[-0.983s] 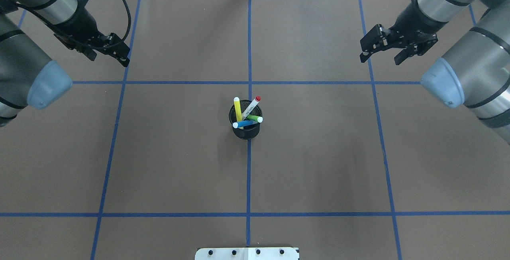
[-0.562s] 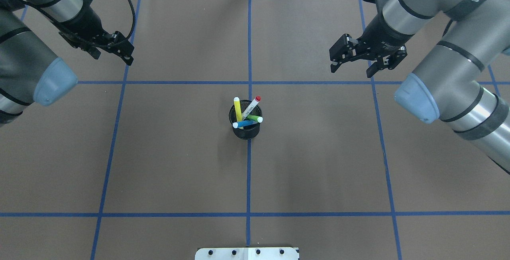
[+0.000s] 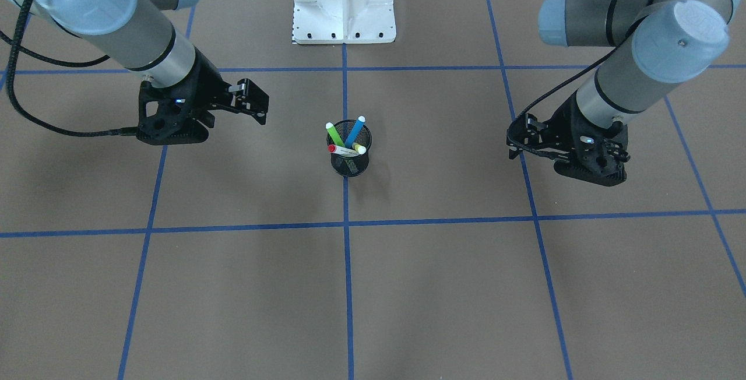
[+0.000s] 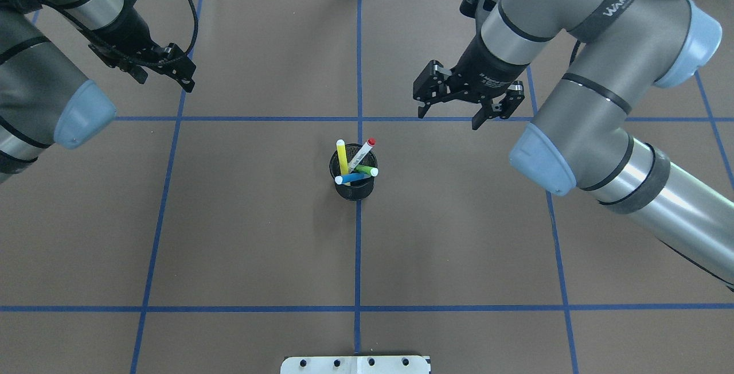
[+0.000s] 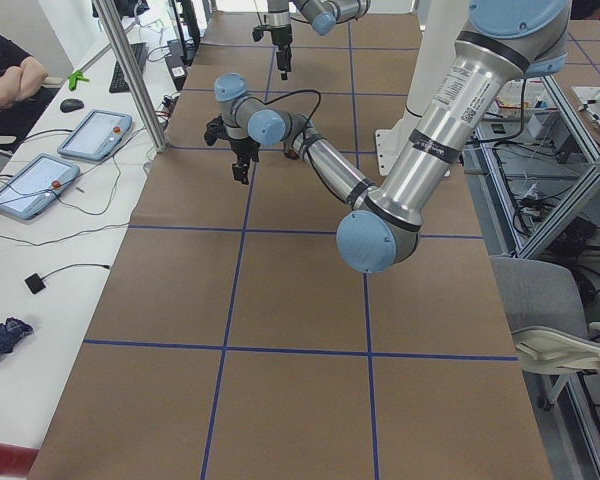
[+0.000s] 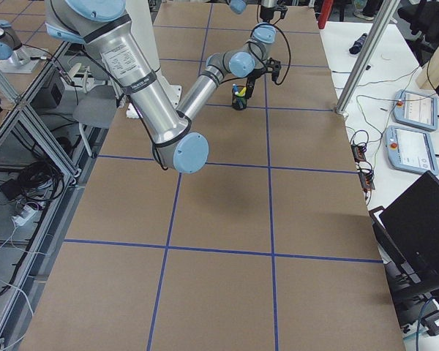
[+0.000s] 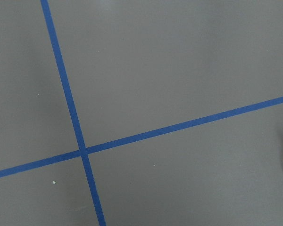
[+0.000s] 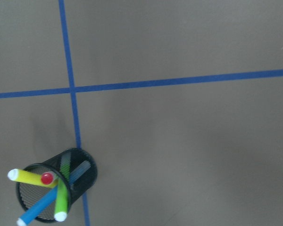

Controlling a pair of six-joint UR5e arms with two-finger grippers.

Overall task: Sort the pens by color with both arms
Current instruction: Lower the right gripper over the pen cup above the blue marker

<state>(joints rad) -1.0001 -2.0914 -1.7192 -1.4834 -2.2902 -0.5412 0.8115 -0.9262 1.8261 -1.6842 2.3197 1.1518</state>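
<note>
- Counter (image 4: pixel 258 236) covered in brown paper, marked into large squares with blue tape lines (image 4: pixel 358 248).
- White side table (image 5: pixel 40 260) runs along the far edge of the counter; two tablets (image 5: pixel 95 135), a mouse (image 5: pixel 72 104) and loose black cables lie on it.
- Aluminium post (image 5: pixel 130 75) stands at the seam of table and counter.
- Monitor and keyboard at that table's other end.
- Grey chair (image 5: pixel 530 300) behind the counter, beside aluminium framing (image 5: pixel 550 150).
- Tangled cables on the floor (image 6: pixel 18 183).
- Even, diffuse light; shadows soft.

Looking down from behind and from across, both on the cup (image 4: pixel 354 189); along the table (image 5: pixel 300 290) from 2 ends; close, straight down, wrist-mounted.
</note>
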